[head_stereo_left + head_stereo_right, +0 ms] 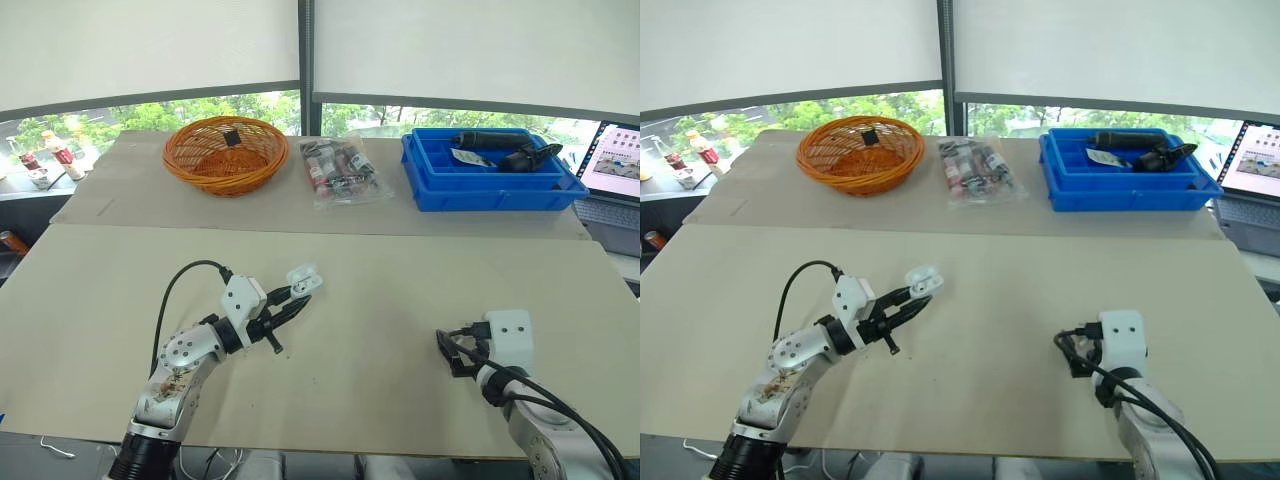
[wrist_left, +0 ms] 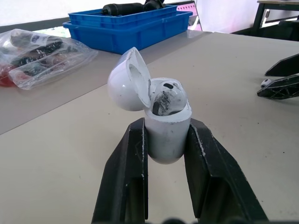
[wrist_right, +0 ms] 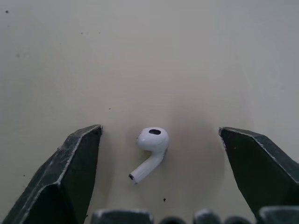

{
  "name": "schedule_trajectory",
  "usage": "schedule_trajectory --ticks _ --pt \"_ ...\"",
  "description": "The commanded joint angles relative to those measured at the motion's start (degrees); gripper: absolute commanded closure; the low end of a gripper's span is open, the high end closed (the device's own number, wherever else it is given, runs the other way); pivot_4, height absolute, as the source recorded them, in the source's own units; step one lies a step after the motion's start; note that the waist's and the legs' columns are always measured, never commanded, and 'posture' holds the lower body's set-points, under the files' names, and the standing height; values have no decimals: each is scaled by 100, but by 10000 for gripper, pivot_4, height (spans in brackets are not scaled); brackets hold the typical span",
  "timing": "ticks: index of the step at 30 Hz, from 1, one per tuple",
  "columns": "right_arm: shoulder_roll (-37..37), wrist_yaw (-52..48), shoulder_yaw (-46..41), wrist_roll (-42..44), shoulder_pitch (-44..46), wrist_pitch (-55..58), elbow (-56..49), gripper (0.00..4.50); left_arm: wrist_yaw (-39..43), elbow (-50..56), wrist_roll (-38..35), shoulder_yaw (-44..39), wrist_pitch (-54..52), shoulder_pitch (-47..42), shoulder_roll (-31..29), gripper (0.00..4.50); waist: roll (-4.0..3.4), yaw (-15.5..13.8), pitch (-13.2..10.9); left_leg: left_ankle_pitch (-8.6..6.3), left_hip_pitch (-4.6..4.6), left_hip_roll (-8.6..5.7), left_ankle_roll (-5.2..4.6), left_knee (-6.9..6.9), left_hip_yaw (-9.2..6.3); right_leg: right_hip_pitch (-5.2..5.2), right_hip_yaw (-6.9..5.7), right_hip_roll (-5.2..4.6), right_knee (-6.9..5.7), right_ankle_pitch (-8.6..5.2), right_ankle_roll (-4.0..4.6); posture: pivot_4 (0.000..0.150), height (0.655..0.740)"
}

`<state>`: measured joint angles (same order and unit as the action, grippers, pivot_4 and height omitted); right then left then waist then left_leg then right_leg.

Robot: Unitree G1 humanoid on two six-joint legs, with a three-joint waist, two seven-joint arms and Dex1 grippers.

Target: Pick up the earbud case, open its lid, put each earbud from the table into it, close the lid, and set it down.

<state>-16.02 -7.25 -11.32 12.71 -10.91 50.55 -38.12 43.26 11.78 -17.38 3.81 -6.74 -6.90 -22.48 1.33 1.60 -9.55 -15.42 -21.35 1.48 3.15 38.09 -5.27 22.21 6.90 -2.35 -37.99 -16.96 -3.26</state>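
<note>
My left gripper [image 1: 291, 302] is shut on the white earbud case [image 2: 166, 126], held just above the beige table [image 1: 380, 300] at front left. The case's lid [image 2: 127, 80] stands open, hinged back. One earbud [image 2: 164, 99] sits inside the case. At front right, my right gripper [image 3: 160, 131] is open and low over the table. A loose white earbud [image 3: 150, 149] lies flat on the surface between its two black fingers, touching neither. The left wrist view also catches the right gripper [image 2: 281, 79] across the table.
Along the table's far side stand an orange wicker basket [image 1: 225, 152], a clear plastic bag of small items [image 1: 340, 172] and a blue bin [image 1: 490, 185] holding dark tools. A laptop [image 1: 612, 160] sits at far right. A seam runs across the table.
</note>
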Motion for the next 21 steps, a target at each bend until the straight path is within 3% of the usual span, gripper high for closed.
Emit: schedule_trajectory --ticks 1,9,12,15,18,21 --pt "91 97 -157 62 -22 327 56 15345 -20 267 -65 22 -34 -68 4 39288 0 5 0 0 0 0 0 0 0 0 0 0 0 0 0 1500 7329" --pt "-449 -434 -173 208 173 422 40 41907 -59 328 -54 20 -72 -7 19 39288 1 44 0 0 0 0 0 0 0 -1 -1 0 2 0 0 1500 7329" --pt "-1004 -1133 -28 488 241 272 -110 41930 -82 439 -81 -4 -118 83 -3 39288 0 64 0 0 -2 0 0 -1 0 -1 -1 0 2 0 0 1500 7329" --pt "-2322 -2611 258 696 131 -249 -279 41930 -93 608 -109 -8 -181 225 -39 39288 -5 83 -4 0 -4 -4 -1 -3 2 0 3 -3 6 -1 -2 1500 7329" --pt "-3739 -4287 177 552 -287 -1586 -63 41930 -103 830 -168 -41 -263 398 -103 39288 -9 81 -7 -1 -2 -7 -1 -8 0 -2 -1 -5 10 -2 -4 1500 7329" --pt "-4648 -5521 34 307 -706 -3079 402 41930 -166 1061 -235 -70 -391 588 -144 39288 5 79 -11 -1 0 -10 -2 -9 0 -10 -3 -10 20 -4 -7 1500 7329"
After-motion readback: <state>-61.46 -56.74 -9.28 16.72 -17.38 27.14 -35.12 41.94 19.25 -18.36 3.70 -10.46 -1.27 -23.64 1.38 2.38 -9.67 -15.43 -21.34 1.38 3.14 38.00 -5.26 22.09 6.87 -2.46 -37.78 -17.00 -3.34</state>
